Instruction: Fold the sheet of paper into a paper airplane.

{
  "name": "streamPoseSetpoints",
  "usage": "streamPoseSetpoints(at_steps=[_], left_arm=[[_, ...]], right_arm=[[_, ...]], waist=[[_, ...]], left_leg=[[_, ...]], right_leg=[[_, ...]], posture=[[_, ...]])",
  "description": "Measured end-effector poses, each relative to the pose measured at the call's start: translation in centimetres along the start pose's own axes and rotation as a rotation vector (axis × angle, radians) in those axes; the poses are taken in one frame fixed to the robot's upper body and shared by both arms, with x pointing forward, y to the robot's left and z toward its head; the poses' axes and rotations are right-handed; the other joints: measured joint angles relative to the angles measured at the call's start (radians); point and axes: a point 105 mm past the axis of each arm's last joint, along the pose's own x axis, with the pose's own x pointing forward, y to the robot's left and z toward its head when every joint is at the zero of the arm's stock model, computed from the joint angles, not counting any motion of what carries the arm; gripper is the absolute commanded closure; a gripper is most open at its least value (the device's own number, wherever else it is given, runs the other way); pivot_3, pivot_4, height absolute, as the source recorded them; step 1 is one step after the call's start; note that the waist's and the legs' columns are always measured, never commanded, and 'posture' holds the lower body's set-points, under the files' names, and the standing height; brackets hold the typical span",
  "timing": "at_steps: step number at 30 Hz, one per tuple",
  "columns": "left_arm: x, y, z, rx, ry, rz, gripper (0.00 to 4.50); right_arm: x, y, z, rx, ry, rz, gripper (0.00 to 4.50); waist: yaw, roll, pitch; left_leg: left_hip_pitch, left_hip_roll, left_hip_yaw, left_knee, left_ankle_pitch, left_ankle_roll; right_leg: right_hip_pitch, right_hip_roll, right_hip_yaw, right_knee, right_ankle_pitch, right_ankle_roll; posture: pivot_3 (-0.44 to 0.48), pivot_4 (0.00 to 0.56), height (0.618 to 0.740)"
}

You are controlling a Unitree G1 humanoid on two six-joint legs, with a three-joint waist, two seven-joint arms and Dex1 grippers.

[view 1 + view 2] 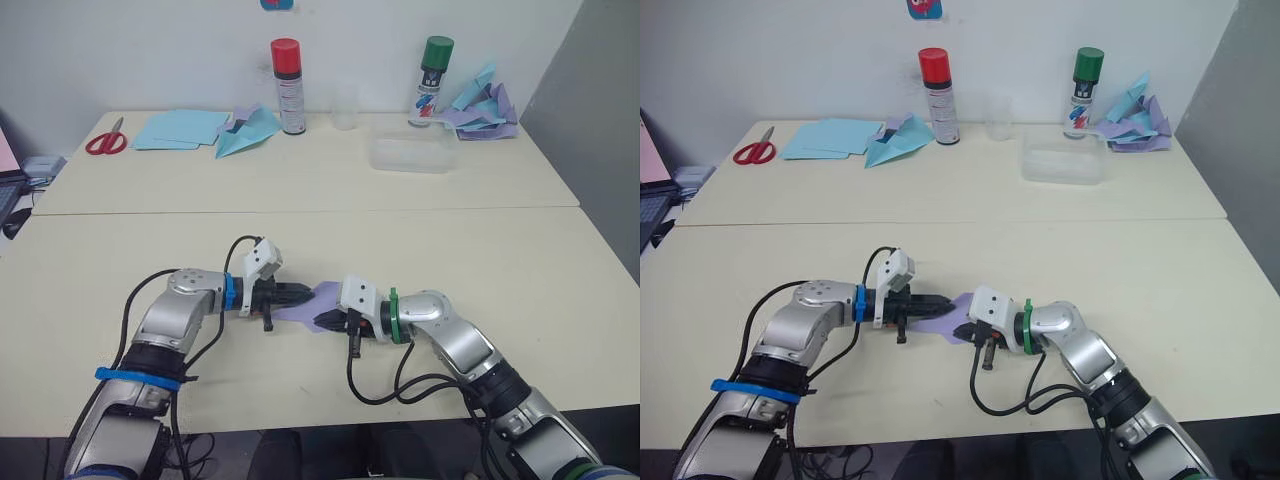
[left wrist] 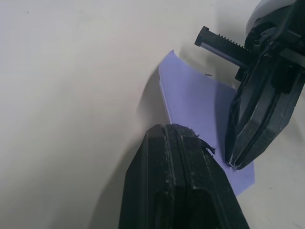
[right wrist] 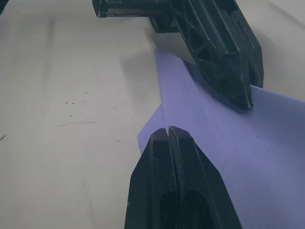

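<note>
Sheet of paper (image 1: 305,306): lavender, already partly folded, lying flat on the near table (image 1: 480,260), lower centre of the left eye frame, between my two grippers. In my right wrist view it shows a pointed edge and a crease line running up from my fingertips; the final airplane shape is not there yet.

Left gripper (image 1: 300,294): jaws closed together, tips pressed down on the paper's left part. I cannot tell whether any paper is caught between them; it reads as pressing, not pinching.

Right gripper (image 1: 331,321): jaws also closed together, tips resting on the paper at its lower right, close to the left tips but apart from them.

Step in hand, my judgement: flattening or holding a fold, mid-task. One tip looks to be the anchor while the other sets the crease.

Next move calls for: keeping one tip down so the thin sheet does not slide on the smooth top, then running the other along the crease, or opening it narrowly to lift an edge for the next fold. Risk: the paper skating or buckling.

Surroundings, upper part of the frame: pale blue sheets (image 1: 180,128), pale blue plane (image 1: 245,133), scissors (image 1: 105,140), red-capped can (image 1: 288,85), green-capped can (image 1: 433,80), clear box (image 1: 410,154), heap of planes (image 1: 485,108).
</note>
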Motion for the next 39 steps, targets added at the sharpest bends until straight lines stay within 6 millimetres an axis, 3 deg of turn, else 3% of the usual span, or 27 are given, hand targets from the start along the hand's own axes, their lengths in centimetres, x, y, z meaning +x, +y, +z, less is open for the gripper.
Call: streamPoseSetpoints(at_steps=[4,25,26,31,36,39], left_arm=[[-0.8,-0.4,-0.4,-0.018,0.002,0.032,4.43],[-0.7,-0.9,-0.2,0.011,-0.046,0.088,4.43],[-0.8,-0.9,-0.2,0.003,-0.058,0.089,3.94],[-1.8,-1.0,1.0,0.014,-0.107,0.097,2.48],[-3.4,-0.9,0.6,0.014,-0.104,0.148,0.81],[-4.6,-1.6,0.6,0.060,-0.088,0.171,0.81]], right_arm=[[-0.4,-0.4,-0.1,-0.014,0.014,-0.014,4.50],[-0.6,-0.4,-0.4,-0.018,0.020,-0.017,4.50],[-0.6,-0.4,-0.3,-0.020,0.019,-0.017,4.50],[-0.6,-0.2,-0.4,-0.023,0.017,-0.014,4.50],[-0.6,-0.2,-0.4,-0.033,0.014,-0.006,4.50],[-0.5,-0.2,-0.4,-0.039,0.011,0.000,4.50]], waist=[[0.001,0.000,0.000],[0.003,0.000,0.000],[0.002,0.000,0.000],[0.002,0.000,0.000],[0.001,0.000,0.000],[0.001,0.000,0.000]], left_leg=[[0.000,0.000,0.000,0.000,0.000,0.000],[0.000,0.000,0.000,0.000,0.000,0.000],[0.000,0.000,0.000,0.000,0.000,0.000],[0.000,0.000,0.000,0.000,0.000,0.000],[0.000,0.000,0.000,0.000,0.000,0.000],[0.000,0.000,0.001,0.000,0.000,0.000]], right_leg=[[0.000,0.000,0.000,0.000,0.000,0.000],[0.000,0.000,0.000,0.000,0.000,0.000],[0.000,0.000,0.000,0.000,0.000,0.000],[0.000,0.000,0.000,0.000,0.000,0.000],[0.000,0.000,0.000,0.000,0.000,0.000],[0.000,-0.002,0.000,0.000,0.000,0.000]], posture=[[0.000,0.150,0.740],[0.000,0.150,0.740],[0.000,0.150,0.740],[0.000,0.150,0.740],[0.000,0.150,0.740],[0.000,0.150,0.740]])
